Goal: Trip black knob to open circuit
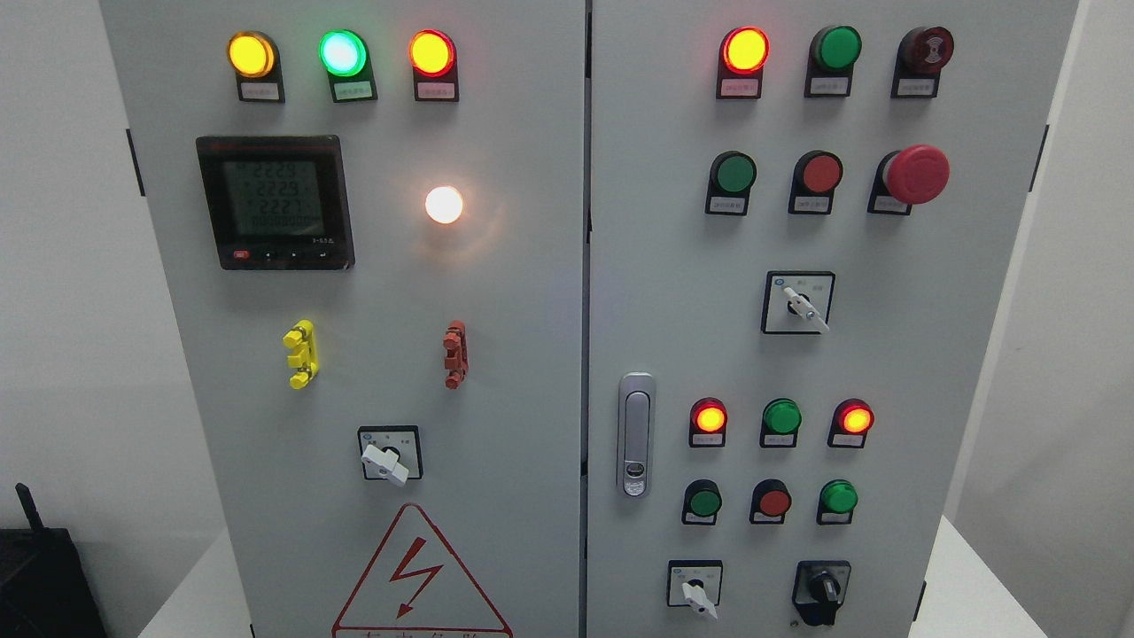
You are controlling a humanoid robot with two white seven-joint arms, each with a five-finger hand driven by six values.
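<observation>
The black rotary knob [821,592] sits at the bottom right of the grey cabinet's right door [673,337], its handle pointing roughly straight up and down. A white selector switch [697,595] sits just left of it. Neither of my hands shows in the head view.
The right door carries lit red lamps [744,50], green and red push buttons, a red mushroom stop button [916,175], a white selector [804,307] and a metal door latch [634,434]. The left door has a meter [275,202], lamps, a white selector [384,462] and a warning triangle [416,576].
</observation>
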